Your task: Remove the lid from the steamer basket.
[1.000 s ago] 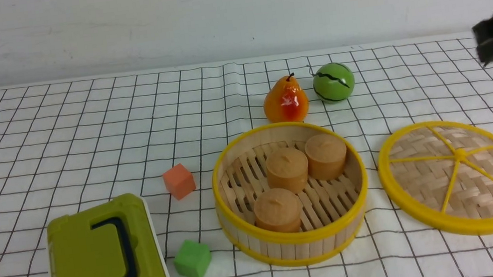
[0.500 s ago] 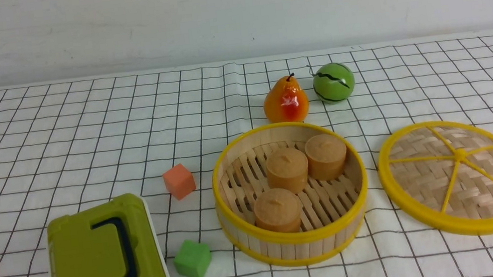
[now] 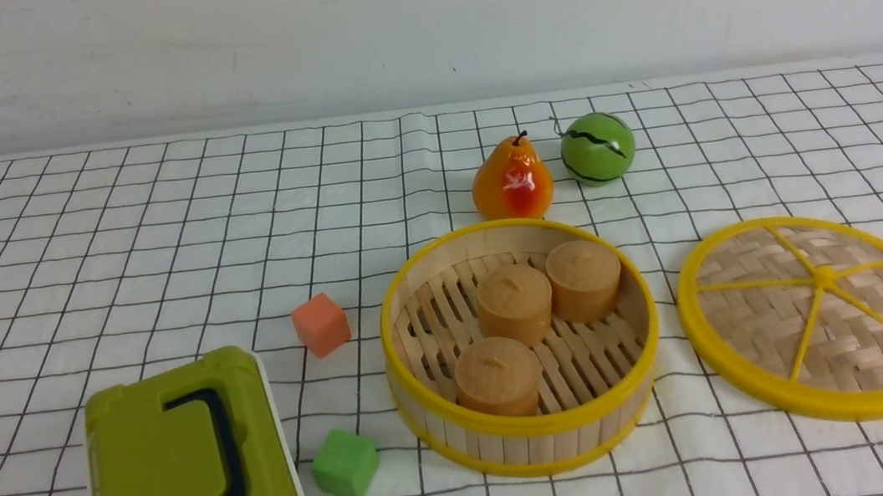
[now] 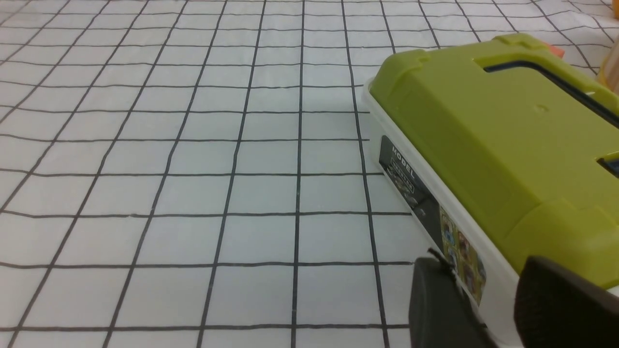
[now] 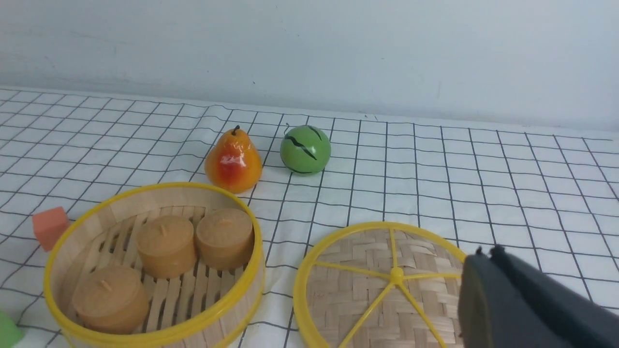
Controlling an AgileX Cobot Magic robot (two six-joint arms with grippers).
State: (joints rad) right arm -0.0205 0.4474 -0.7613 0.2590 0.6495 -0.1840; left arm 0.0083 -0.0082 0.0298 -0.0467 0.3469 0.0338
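The steamer basket stands uncovered in the middle of the checked cloth, with three brown cylinders inside. The lid lies flat on the cloth just right of the basket, apart from it. Neither gripper shows in the front view. In the right wrist view my right gripper hangs above the lid's far right edge, its fingers pressed together with nothing between them; the basket lies off to one side. My left gripper is open, fingers apart, close beside the olive-green box.
An orange-red pear and a green striped ball sit behind the basket. An orange cube and a green cube lie to its left. The olive-green box sits at the front left edge.
My right arm, dark and blurred at the front view's upper right a second ago, has left that view. The lid, the basket and the other things have not moved.
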